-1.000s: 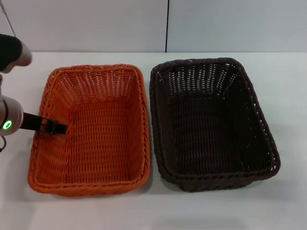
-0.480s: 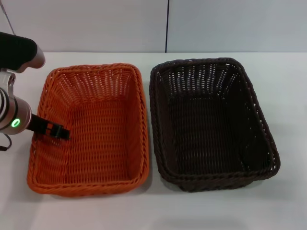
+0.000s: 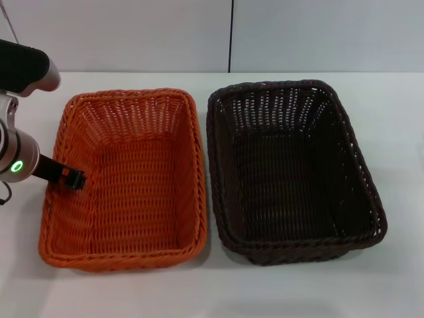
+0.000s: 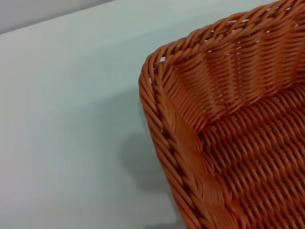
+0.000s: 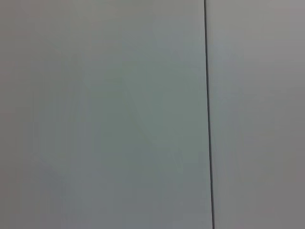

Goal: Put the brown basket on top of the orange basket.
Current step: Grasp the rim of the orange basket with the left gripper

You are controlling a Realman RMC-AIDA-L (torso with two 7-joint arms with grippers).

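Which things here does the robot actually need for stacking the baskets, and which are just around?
Needed:
- brown basket, on the right
- orange basket, beside it on the left
- left gripper, reaching over the orange basket's left rim

Just around:
- white table
- grey wall

Left arm reaches in from the counter's left edge; left gripper (image 3: 71,178) points rightward, low.

text: none readable | labels: none | numbers: none
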